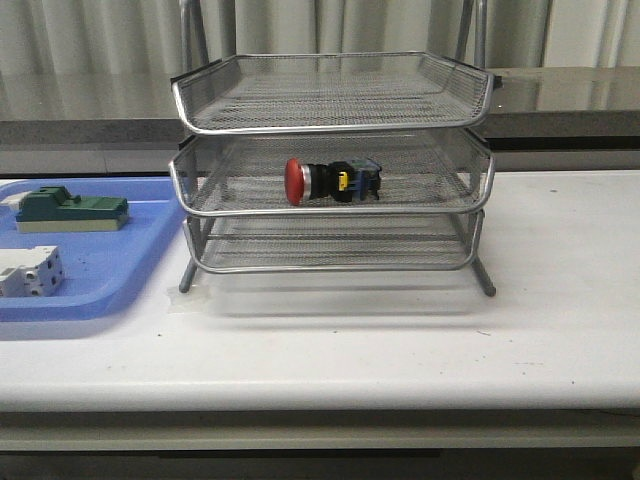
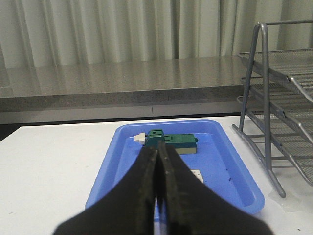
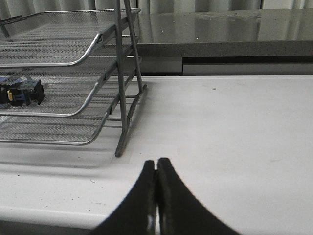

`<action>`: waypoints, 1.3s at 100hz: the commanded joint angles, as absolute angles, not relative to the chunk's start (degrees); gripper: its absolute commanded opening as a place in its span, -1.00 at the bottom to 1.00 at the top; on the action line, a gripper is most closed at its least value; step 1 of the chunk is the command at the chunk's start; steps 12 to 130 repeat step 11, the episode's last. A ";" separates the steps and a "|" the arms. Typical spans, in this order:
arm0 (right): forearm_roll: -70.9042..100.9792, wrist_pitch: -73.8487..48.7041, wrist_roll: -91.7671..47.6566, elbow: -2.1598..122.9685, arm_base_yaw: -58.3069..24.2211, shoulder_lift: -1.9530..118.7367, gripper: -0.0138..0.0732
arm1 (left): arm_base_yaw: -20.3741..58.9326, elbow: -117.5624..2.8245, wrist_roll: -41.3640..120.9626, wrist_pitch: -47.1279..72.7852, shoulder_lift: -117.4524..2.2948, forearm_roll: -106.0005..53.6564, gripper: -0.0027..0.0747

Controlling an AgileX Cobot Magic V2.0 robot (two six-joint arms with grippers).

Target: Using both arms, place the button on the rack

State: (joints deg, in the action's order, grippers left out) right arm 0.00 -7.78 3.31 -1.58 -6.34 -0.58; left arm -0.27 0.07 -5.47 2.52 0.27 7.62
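The button (image 1: 330,181), red cap to the left and black body with yellow and blue bits to the right, lies on its side in the middle tier of the silver wire rack (image 1: 332,120). Its black body (image 3: 22,93) also shows in the right wrist view, inside the rack (image 3: 73,54). Neither arm appears in the front view. My left gripper (image 2: 157,147) is shut and empty above the blue tray, with the rack (image 2: 274,98) off to one side. My right gripper (image 3: 156,161) is shut and empty over the white table, apart from the rack's leg.
A flat blue tray (image 1: 110,285) sits left of the rack, holding a green block (image 1: 70,210) and a white terminal block (image 1: 30,272). The green block (image 2: 173,142) lies just beyond my left fingertips. A grey counter ledge (image 1: 570,95) runs behind the white table (image 1: 420,340).
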 commanded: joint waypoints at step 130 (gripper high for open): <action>-0.31 -3.27 3.21 -0.75 -6.28 -1.84 -0.82 | -0.34 2.84 -6.01 -2.24 2.10 7.18 -0.98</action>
